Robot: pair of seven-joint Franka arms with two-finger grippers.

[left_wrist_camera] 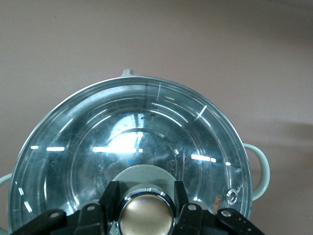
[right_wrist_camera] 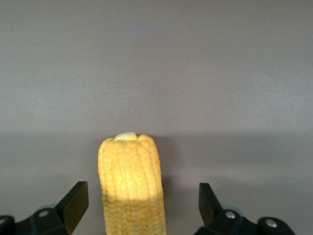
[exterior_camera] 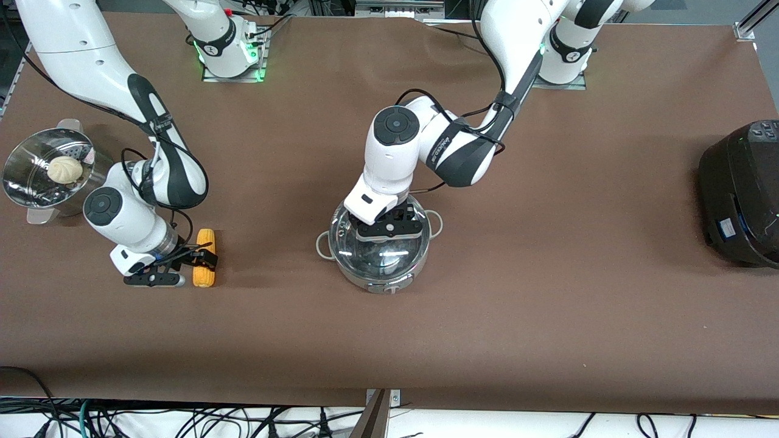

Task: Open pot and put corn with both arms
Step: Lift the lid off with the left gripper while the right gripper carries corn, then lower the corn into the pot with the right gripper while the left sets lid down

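Observation:
The steel pot (exterior_camera: pixel 378 275) stands mid-table with its glass lid (left_wrist_camera: pixel 132 147) on it. My left gripper (exterior_camera: pixel 389 229) is down on the lid, its fingers closed against both sides of the tan knob (left_wrist_camera: pixel 146 215); the gripper (left_wrist_camera: pixel 146 205) shows low in the left wrist view. The yellow corn (exterior_camera: pixel 204 267) lies on the table toward the right arm's end. My right gripper (exterior_camera: pixel 198 266) is low over it, open, with a finger on each side of the cob (right_wrist_camera: pixel 129 181) and gaps between them (right_wrist_camera: pixel 142 210).
Another steel pot with a pale bun (exterior_camera: pixel 65 169) stands at the right arm's end of the table. A large black rice cooker (exterior_camera: pixel 739 194) stands at the left arm's end. Brown cloth covers the table.

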